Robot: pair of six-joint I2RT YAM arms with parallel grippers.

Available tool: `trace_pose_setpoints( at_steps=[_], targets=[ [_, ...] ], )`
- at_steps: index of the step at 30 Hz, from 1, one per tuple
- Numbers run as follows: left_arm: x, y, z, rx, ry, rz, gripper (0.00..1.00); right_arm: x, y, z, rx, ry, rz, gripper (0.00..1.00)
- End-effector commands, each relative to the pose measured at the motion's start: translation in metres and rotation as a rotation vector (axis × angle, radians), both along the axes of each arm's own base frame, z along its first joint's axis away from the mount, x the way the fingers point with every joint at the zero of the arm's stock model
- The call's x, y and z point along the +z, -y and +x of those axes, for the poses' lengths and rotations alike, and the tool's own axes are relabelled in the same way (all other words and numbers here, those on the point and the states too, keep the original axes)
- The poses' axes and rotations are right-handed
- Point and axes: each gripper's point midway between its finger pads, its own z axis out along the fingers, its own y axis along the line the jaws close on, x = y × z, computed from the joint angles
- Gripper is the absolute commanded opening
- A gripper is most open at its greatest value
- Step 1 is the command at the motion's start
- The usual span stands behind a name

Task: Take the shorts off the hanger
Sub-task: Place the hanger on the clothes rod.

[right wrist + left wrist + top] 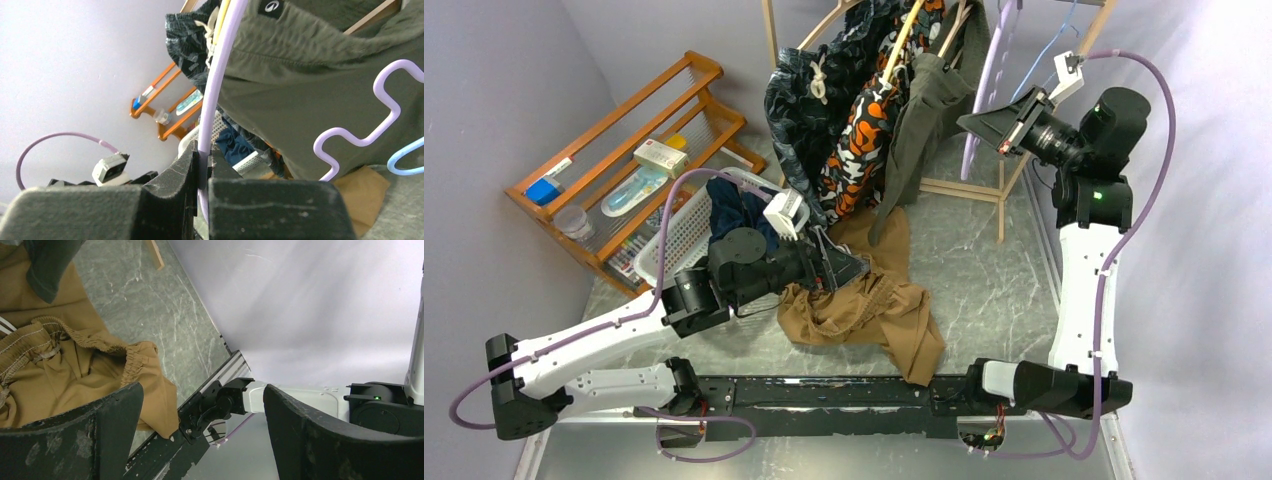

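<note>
two pairs look off: tan shorts (864, 300) lie on the table (984, 290), navy shorts (734, 210) sit in the white basket (679, 235) | three to go, up on the wooden rack (969, 190): leaf-print shorts (799, 100), camo shorts (864, 140), olive-grey shorts (924, 130) | left gripper (849, 268) spread wide over the tan shorts, holding nothing | right gripper (202, 165) pinching the lilac hanger (216, 75) beside the olive-grey shorts

I counted five shorts: one navy pair (729, 210), one tan pair (874, 310), one olive pair (924, 120), one camouflage pair (859, 140) and one leaf-print pair (799, 90). Hangers in plain sight were one lilac hanger (216, 85), one blue hanger (406, 159) and some wooden hangers. Whether a yellow bar (904, 40) among the cloth was another, I could not tell. There was one basket (674, 235), one orange shelf (624, 110), one wooden rack (964, 190), and my own two grippers, left gripper (202, 390) and right gripper (202, 165).
</note>
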Motion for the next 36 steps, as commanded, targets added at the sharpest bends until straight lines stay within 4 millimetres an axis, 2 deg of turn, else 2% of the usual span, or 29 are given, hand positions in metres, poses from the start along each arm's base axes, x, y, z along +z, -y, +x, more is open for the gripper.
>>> trace_pose_setpoints(
  at_steps=[1,13,21,25,30,33,35,36],
  targets=[
    [-0.002,0.002,0.0,-0.007,0.001,0.003,0.93,0.017,0.014,0.013,-0.064,0.021,0.023,0.0],
    [-0.006,-0.002,0.001,0.012,-0.017,-0.01,0.93,0.04,0.032,0.049,-0.162,-0.041,0.124,0.0],
    [-0.009,0.003,0.001,0.002,-0.026,-0.004,0.92,0.051,0.032,0.053,-0.155,-0.026,0.145,0.0],
    [-0.01,0.005,0.001,-0.004,-0.031,-0.003,0.92,0.043,0.037,0.063,-0.196,-0.07,0.153,0.0],
    [-0.011,0.005,0.001,-0.003,-0.035,-0.005,0.92,0.018,0.046,0.081,-0.256,-0.177,0.195,0.0],
    [-0.011,0.003,0.001,0.004,-0.037,-0.002,0.92,0.011,0.045,0.083,-0.243,-0.194,0.188,0.01],
    [-0.012,0.001,0.002,0.013,-0.039,-0.002,0.92,0.009,0.046,0.081,-0.254,-0.196,0.173,0.07],
    [-0.013,0.001,0.002,0.016,-0.04,-0.003,0.92,0.008,0.047,0.079,-0.263,-0.192,0.167,0.14]
  ],
)
